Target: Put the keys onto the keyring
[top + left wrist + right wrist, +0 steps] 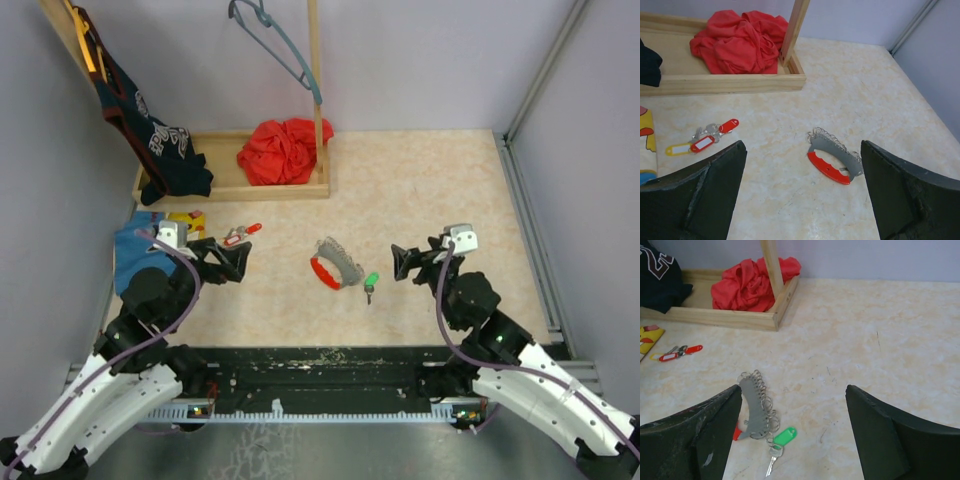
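Note:
The keyring point(335, 265) is a grey plate with a red grip and a row of wire rings, lying flat mid-table. It also shows in both wrist views point(832, 157) point(755, 407). A green-tagged key point(371, 284) point(782, 437) lies at its right end, its small ring touching the keyring's rings. Red- and yellow-tagged keys point(240, 235) point(707, 140) point(677, 352) lie in a bunch to the left. My left gripper point(243, 262) point(803, 145) is open and empty, in front of that bunch. My right gripper point(397, 263) point(793, 388) is open and empty, right of the green key.
A wooden tray point(235, 188) at the back holds a red cloth point(283, 150) and a post point(316, 90) with a hanger point(280, 45). A dark shirt point(150, 140) hangs at back left. A blue cloth with yellow print point(135, 245) lies at the left edge.

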Controlling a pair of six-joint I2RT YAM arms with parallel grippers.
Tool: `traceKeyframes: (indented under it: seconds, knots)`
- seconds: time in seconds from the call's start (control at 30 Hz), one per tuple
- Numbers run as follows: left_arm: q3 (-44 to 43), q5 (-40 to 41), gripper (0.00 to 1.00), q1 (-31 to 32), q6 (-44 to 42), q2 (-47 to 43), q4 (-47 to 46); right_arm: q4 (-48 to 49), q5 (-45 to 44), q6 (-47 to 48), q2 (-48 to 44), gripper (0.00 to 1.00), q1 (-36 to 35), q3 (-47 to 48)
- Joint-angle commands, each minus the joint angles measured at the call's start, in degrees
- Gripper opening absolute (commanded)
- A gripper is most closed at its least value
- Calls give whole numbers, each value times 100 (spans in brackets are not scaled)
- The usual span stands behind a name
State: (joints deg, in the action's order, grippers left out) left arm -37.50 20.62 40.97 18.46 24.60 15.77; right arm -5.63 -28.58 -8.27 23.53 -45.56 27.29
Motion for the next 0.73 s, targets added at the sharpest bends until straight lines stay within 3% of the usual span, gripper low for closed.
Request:
traceKeyframes:
  seconds: [0.0,0.7]
  knots:
    - [100,212,100,-28,-248,-201,21,237,-186,75,-53,85,37,-114]
    - [300,287,100,-28,-155,-323,-56,141,-306,140,61,88,38,-35]
